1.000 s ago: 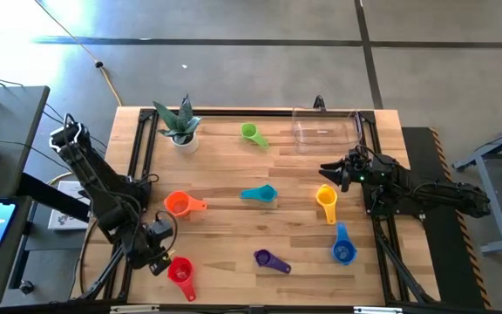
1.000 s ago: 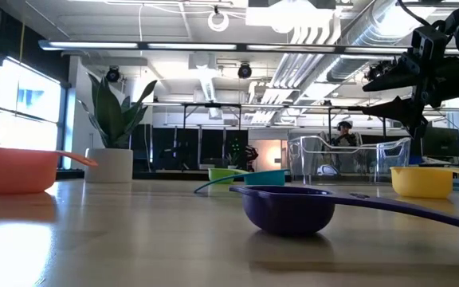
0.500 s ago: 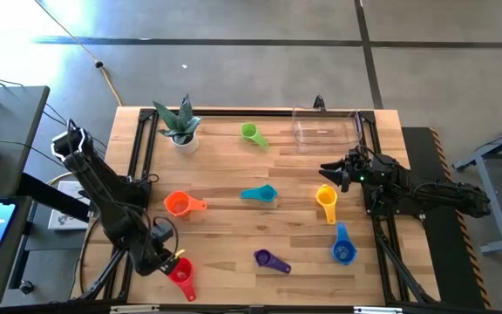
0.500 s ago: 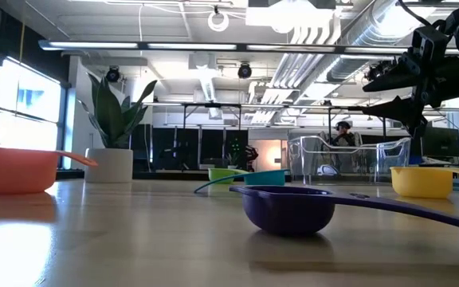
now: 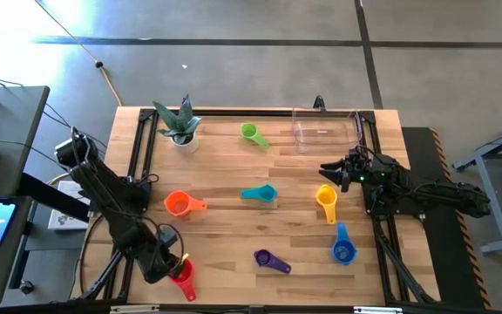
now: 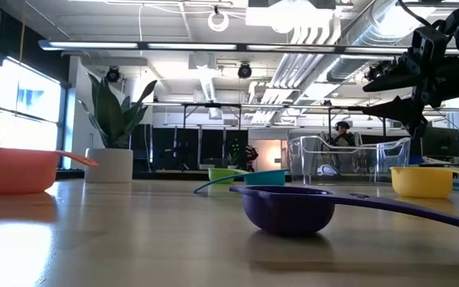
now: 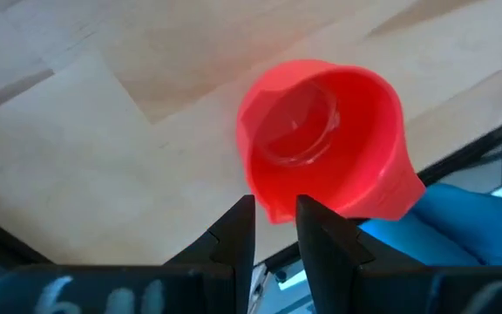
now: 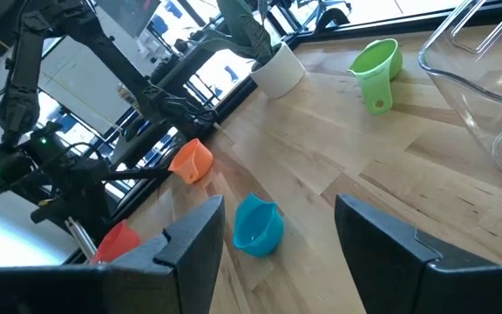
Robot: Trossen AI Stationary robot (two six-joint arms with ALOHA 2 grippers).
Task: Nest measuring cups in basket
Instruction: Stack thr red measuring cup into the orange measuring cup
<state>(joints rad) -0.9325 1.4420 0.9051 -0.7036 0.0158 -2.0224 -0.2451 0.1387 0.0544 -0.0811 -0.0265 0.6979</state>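
Seven measuring cups lie scattered on the wooden table (image 5: pixel 234 227), none yet in the basket (image 5: pixel 325 129), the clear low-walled bin at the far right corner. The green cup (image 5: pixel 251 133) sits near the basket, beside the white pot with a plant (image 5: pixel 181 131); the teal cup (image 5: pixel 261 194) lies mid-table, the orange cup (image 5: pixel 179 204) to its left, the yellow cup (image 5: pixel 325 199) and blue cup (image 5: pixel 343 248) on the right, the purple cup (image 5: pixel 266 258) at the near edge. The left gripper (image 7: pixel 274 228) is down at the red cup (image 7: pixel 325 139) in the near left corner; its fingers (image 7: pixel 234 240) stand narrowly apart, still short of the cup's rim, with nothing between them. The right gripper (image 5: pixel 331 171) hovers above the table just beside the yellow cup, its fingers (image 8: pixel 190 240) spread wide and holding nothing. The cups appear to be thin moulded plastic: judged light, rigid, smooth and not fragile, so they would likely skid or tip under a sideways push rather than resist it. The bowl wall offers a curved, slippery surface; the short flat handle, or a pinch across the rim with one finger inside, looks the surer purchase. For nesting, each cup probably needs to be released upright and roughly centred over the larger one.
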